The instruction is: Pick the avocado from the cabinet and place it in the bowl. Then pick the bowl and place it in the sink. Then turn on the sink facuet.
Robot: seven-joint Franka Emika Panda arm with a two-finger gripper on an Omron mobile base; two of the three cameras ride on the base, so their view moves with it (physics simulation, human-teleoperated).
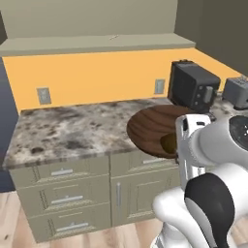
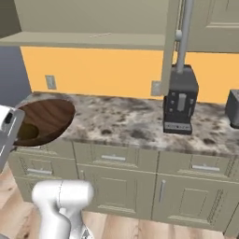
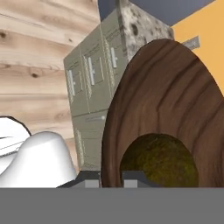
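The gripper point(image 3: 111, 177), jaws pinched on the rim of the wooden bowl point(image 1: 152, 127), holds it apparently just off the counter's point(image 1: 72, 131) front edge, the avocado point(image 3: 159, 159) resting inside.

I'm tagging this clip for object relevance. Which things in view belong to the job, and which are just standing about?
Job:
bowl, clamped at its rim by the shut gripper
avocado, lying in the bowl
cabinet, its shelf above the counter

Standing about:
coffee machine
toaster
counter
drawers
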